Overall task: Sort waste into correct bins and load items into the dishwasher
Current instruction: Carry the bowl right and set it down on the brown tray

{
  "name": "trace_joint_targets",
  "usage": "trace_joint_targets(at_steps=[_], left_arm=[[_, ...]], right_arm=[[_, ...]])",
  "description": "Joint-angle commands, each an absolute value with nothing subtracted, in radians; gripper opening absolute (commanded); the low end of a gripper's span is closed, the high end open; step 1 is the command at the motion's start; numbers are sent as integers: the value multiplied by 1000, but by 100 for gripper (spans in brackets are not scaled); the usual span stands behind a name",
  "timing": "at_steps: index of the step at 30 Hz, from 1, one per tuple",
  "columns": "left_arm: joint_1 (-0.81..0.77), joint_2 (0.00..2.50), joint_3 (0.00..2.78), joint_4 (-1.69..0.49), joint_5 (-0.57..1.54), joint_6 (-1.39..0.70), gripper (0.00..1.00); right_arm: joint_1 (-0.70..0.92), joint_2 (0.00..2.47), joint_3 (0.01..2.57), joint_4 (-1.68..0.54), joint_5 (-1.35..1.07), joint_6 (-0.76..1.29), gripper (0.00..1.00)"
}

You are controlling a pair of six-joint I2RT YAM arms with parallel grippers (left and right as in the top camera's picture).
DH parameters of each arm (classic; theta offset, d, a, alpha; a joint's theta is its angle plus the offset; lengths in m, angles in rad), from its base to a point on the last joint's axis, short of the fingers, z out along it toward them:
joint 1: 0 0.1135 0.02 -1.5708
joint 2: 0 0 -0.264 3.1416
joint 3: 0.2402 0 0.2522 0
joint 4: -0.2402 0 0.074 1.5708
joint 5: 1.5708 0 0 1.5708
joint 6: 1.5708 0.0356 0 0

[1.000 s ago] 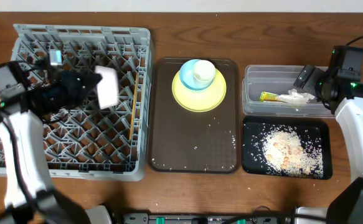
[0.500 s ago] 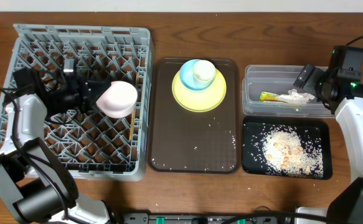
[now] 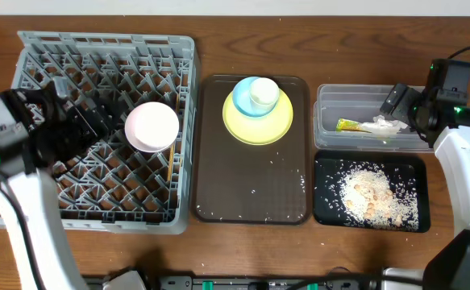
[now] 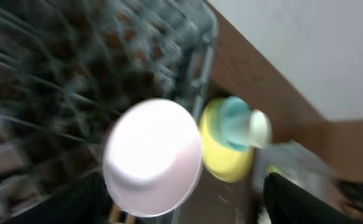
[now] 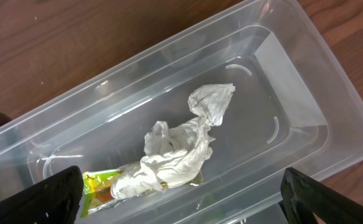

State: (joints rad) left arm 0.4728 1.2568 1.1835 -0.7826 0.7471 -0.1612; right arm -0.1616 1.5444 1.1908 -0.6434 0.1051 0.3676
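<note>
A small white bowl [image 3: 151,126] lies upside down in the grey dishwasher rack [image 3: 25,56], near its right side. My left gripper [image 3: 115,122] is just left of it, open; in the left wrist view the blurred bowl [image 4: 151,158] sits between wide-spread fingers [image 4: 299,199]. Thin wooden chopsticks [image 3: 172,167] lie along the rack's right edge. A light blue cup [image 3: 255,95] stands on a yellow plate [image 3: 257,125]. My right gripper [image 3: 400,105] hangs open above the clear tub [image 5: 281,68], which holds white tissue [image 5: 181,149] and a yellow-green wrapper [image 5: 97,185].
The plate and cup rest on a dark brown serving tray [image 3: 251,185] with scattered rice grains. A black tray [image 3: 327,201] in front of the clear tub holds a pile of pale food crumbs [image 3: 368,193]. Bare wooden table runs along the back.
My left gripper turned the white bowl over, set it down in the rack and opened, and the left arm drew back leftwards. The right arm has not moved.
</note>
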Motion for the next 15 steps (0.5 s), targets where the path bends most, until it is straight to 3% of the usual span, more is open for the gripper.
trace_joint_targets(at_steps=[1, 7, 13, 15], left_arm=[[404, 1171, 1185, -786, 468, -201, 81], [215, 1183, 1184, -785, 459, -148, 58], [9, 1328, 1184, -753, 443, -23, 57], [-64, 1408, 1184, -725, 291, -23, 56]], right_arm=[[-170, 1541, 1195, -645, 111, 374, 99], [-170, 1541, 1195, -645, 111, 374, 99], [-170, 1541, 1195, -645, 112, 374, 99], [-170, 1541, 1195, -645, 112, 374, 99]])
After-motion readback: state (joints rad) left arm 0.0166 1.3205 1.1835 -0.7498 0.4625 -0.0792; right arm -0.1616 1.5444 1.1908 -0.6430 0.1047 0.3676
